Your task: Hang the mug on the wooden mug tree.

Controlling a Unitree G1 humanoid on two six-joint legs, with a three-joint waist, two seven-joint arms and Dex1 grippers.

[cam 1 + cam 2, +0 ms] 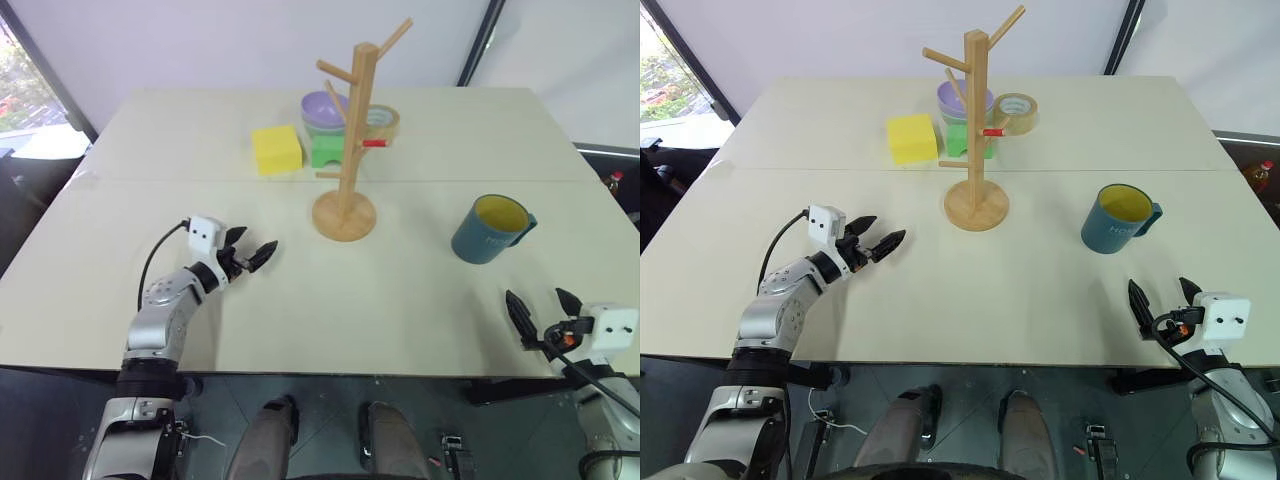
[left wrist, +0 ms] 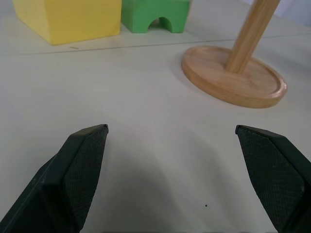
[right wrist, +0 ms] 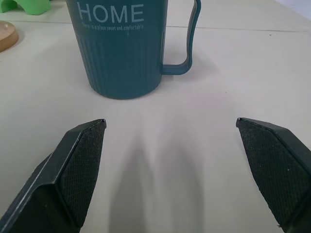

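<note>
Left gripper [image 1: 250, 252] spread wide, nothing held; right gripper [image 1: 543, 312] likewise. One yellow block [image 1: 276, 149], one green block [image 1: 326, 150], one mug tree [image 1: 347, 150] mid-table, one tape roll [image 1: 381, 121]. One mug [image 1: 488, 229] upright toward the table's right: teal, ribbed, yellow inside, "HOME" printed, handle rightward.

A robot test lab: a bare pale surface [image 1: 300, 300] with toy blocks [image 1: 276, 149], backed by blank white walls [image 1: 200, 40].

Table [image 1: 300, 300] bears mug [image 1: 489, 229], mug tree [image 1: 347, 150], blocks
</note>
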